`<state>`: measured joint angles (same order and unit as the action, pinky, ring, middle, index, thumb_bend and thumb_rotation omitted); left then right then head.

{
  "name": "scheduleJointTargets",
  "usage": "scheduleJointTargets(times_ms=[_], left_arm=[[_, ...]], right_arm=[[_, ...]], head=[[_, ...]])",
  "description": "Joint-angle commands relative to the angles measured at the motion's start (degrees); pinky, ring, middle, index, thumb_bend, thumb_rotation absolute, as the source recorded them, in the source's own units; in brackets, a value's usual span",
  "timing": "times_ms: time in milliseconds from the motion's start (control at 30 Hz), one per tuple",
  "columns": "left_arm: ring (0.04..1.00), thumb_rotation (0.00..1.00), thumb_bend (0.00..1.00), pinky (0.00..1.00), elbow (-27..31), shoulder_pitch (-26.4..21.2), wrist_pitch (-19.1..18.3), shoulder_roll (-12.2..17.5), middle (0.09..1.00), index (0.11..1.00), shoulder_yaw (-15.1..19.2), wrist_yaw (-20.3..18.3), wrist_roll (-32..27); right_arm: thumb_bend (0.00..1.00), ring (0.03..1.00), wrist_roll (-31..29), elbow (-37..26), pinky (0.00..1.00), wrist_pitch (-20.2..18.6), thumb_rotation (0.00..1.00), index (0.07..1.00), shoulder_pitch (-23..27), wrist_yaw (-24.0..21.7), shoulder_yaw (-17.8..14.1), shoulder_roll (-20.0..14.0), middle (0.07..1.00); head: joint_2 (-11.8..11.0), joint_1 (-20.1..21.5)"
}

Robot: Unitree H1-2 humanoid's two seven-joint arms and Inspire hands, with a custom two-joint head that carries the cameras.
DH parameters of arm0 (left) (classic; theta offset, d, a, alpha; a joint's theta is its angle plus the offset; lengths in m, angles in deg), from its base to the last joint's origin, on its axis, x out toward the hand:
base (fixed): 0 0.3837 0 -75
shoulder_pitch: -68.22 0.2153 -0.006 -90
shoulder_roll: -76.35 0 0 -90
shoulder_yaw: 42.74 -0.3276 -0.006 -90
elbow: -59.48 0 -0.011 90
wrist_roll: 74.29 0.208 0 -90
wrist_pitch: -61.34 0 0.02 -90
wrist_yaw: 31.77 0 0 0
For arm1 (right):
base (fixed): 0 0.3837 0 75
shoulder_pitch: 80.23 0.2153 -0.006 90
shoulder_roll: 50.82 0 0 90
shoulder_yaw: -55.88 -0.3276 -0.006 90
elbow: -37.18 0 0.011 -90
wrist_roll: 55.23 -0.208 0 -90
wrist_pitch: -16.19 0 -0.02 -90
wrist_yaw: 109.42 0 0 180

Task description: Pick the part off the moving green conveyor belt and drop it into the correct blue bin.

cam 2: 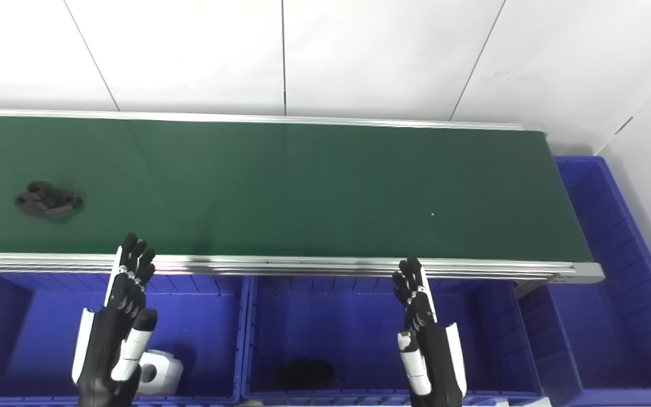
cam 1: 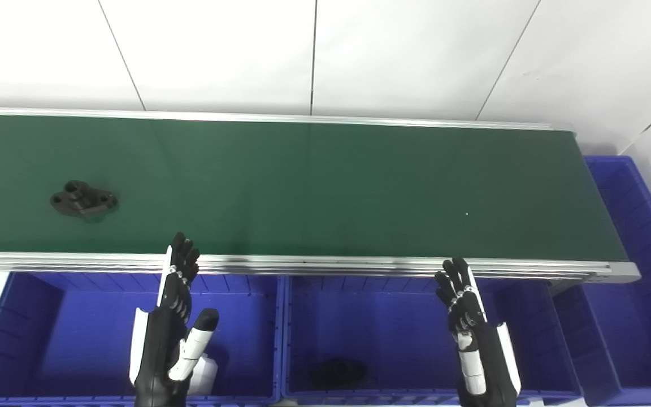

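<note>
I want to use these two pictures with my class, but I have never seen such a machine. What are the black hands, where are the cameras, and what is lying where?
Both pictures come from two cameras side by side on a humanoid robot's head, looking down at its work. The left hand and right hand are open, holding nothing, above blue bins. The green conveyor belt carries one black part at its left. The left bin holds a white part; the middle bin holds a dark part. Another bin stands at the belt's right end.
</note>
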<state>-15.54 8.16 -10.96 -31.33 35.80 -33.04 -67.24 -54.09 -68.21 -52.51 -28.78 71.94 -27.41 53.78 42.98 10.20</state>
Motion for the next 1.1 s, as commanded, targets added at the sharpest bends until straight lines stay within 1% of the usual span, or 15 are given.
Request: scheduleJointTargets(times_ms=[0,133,400,567,833,900,933,967,1000,1033,1067], left_arm=[[0.967,0.81,0.58,0.97,1.71,0.66,2.23,0.06,0.994,1.000,-0.52,0.11,0.39],[0.963,0.81,0.58,0.96,1.57,0.87,2.35,0.21,0.993,1.000,-0.65,0.10,0.64],[0.967,0.82,0.59,0.97,1.49,0.74,2.08,0.31,0.996,1.000,-0.62,0.08,0.70],[0.971,0.81,0.61,0.98,1.75,0.78,0.75,0.29,0.998,1.000,-0.87,-0.14,0.84],[0.974,0.81,0.60,0.99,1.15,0.66,1.07,0.37,0.997,1.000,-1.12,-0.09,1.24],[0.972,0.81,0.61,0.98,0.97,0.68,1.23,0.25,0.996,1.000,-1.19,0.03,1.44],[0.972,0.81,0.61,0.98,0.76,0.69,1.43,0.12,0.996,1.000,-1.27,0.15,1.60],[0.971,0.81,0.61,0.97,0.63,0.70,1.54,0.02,0.995,1.000,-1.32,0.24,1.74],[0.970,0.81,0.61,0.97,0.38,0.75,1.74,-0.20,0.994,1.000,-1.47,0.40,1.98],[0.968,0.80,0.61,0.97,0.24,0.80,1.73,-0.40,0.993,1.000,-1.59,0.52,2.11],[0.967,0.80,0.61,0.96,-0.14,0.85,1.94,-0.69,0.992,1.000,-1.83,0.70,2.42]], right_arm=[[0.79,0.953,-0.33,-1.02,0.95,2.46,0.94,1.000,-0.12,-0.72,0.23,-0.10,0.970],[0.80,0.954,-0.75,-1.12,0.95,2.21,0.92,1.000,-0.01,-1.06,0.44,-0.25,0.970],[0.80,0.949,-0.64,-0.97,0.94,2.34,0.92,1.000,0.19,-1.46,0.35,-0.23,0.966],[0.80,0.948,-0.84,-0.81,0.95,2.37,0.92,1.000,0.24,-1.43,0.28,-0.20,0.964],[0.79,0.952,-0.64,-0.44,0.95,2.73,0.93,1.000,0.26,-1.54,0.01,-0.64,0.970],[0.79,0.955,-0.88,-0.40,0.95,2.66,0.93,1.000,0.20,-1.59,-0.03,-0.75,0.972],[0.79,0.955,-1.05,-0.27,0.95,2.72,0.93,1.000,0.18,-1.59,-0.10,-0.84,0.972],[0.79,0.954,-1.22,-0.18,0.96,2.77,0.92,1.000,0.17,-1.61,-0.14,-0.90,0.971],[0.79,0.954,-1.57,0.22,0.96,3.15,0.92,1.000,0.23,-1.67,-0.28,-1.09,0.972],[0.79,0.953,-2.01,0.64,0.96,3.57,0.92,1.000,0.29,-1.75,-0.39,-1.24,0.971],[0.80,0.955,-2.55,1.23,0.96,4.06,0.92,1.000,0.40,-1.88,-0.64,-1.54,0.973]], head=[[0.04,-0.11],[0.01,-0.11],[-0.04,-0.26],[-0.22,-0.56],[-0.62,-1.18],[-1.00,-1.51],[-1.67,-2.39],[-1.67,-2.39],[-2.62,-3.88],[-2.79,-4.19],[-3.95,-6.14]])
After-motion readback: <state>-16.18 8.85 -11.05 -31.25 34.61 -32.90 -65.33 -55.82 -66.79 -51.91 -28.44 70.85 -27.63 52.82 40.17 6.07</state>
